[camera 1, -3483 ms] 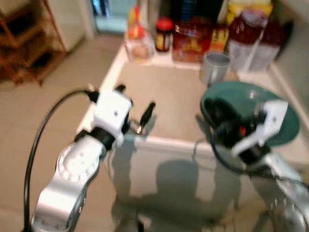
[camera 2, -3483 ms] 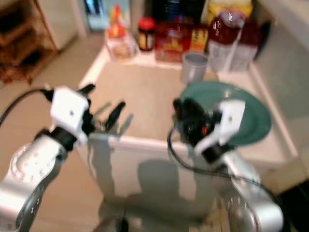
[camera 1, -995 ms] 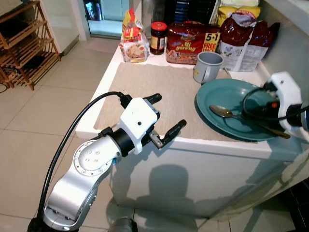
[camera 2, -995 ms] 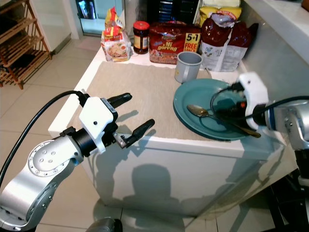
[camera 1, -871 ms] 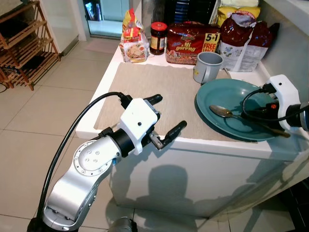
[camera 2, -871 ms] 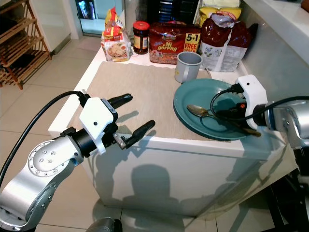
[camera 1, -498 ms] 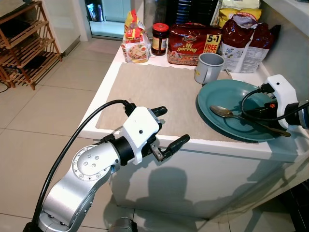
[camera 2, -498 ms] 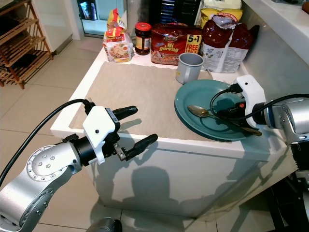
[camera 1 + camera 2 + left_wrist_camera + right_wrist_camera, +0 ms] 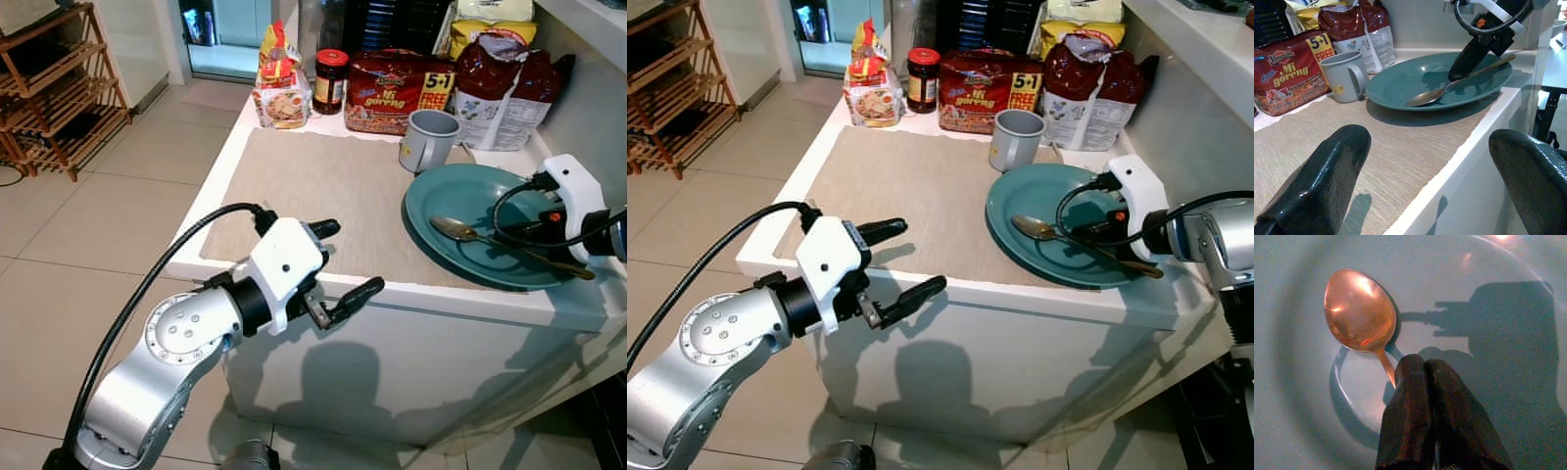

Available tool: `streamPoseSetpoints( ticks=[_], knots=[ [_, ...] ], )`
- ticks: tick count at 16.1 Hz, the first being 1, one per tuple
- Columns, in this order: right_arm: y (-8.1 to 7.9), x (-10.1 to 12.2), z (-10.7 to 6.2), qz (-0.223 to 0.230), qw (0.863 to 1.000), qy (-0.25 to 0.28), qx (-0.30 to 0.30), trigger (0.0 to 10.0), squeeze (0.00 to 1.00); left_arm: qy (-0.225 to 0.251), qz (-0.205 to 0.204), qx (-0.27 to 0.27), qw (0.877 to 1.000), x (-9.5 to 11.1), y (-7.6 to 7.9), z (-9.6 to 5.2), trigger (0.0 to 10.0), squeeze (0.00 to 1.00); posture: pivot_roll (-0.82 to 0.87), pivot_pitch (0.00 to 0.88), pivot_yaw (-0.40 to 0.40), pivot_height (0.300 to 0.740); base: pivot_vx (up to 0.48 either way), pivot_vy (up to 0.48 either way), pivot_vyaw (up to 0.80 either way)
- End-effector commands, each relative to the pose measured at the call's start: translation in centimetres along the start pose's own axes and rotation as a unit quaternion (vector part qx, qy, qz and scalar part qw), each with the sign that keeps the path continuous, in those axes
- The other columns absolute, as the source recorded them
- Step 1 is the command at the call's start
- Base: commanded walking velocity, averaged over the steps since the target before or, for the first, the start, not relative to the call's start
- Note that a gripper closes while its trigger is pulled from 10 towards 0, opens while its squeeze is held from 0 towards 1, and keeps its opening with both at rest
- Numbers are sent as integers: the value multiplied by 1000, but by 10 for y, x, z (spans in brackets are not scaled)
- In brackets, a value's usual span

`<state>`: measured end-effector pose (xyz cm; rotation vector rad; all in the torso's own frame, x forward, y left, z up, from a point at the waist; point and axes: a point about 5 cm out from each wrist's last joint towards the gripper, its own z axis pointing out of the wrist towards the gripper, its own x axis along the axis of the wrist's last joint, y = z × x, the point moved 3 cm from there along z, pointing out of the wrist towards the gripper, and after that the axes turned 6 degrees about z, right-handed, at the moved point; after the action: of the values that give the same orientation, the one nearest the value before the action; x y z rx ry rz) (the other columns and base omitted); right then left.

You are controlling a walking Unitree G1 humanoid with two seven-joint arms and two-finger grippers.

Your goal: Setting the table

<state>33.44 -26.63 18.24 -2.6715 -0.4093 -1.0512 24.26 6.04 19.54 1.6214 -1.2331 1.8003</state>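
A teal plate (image 9: 470,186) lies at the right of the white counter. In it rests a metal spoon (image 9: 454,229) with its bowl toward the mat. My right gripper (image 9: 521,231) reaches over the plate from the right. Its fingers (image 9: 1420,401) are pressed together, shut on nothing just above the spoon's handle, and the spoon lies flat on the plate. My left gripper (image 9: 350,257) hangs open at the counter's front edge, just off the beige mat (image 9: 323,176), with nothing between its fingers (image 9: 1327,181).
A grey mug (image 9: 429,138) stands just behind the plate. Noodle packs (image 9: 394,91), a jar (image 9: 330,75) and snack bags (image 9: 502,78) line the counter's back. A wooden shelf (image 9: 54,93) stands on the tiled floor at the far left.
The camera has shifted a little. My left gripper has sunk slightly toward the counter's front edge. The right gripper has moved lower and to the right, and the spoon lies on the plate.
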Motion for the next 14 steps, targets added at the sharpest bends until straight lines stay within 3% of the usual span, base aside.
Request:
streamPoseSetpoints(
  ticks=[1,14],
  knots=[
    [6,-9,0,5,1000,-27,-14,0,0,5,9,-14,1000,5,4,1,10000,0,68,10,-30,740,0,0,0],
    [0,-10,-4,5,999,-31,8,0,0,1,14,-17,1000,4,4,-1,10000,0,69,0,-38,740,0,0,0]
  ],
)
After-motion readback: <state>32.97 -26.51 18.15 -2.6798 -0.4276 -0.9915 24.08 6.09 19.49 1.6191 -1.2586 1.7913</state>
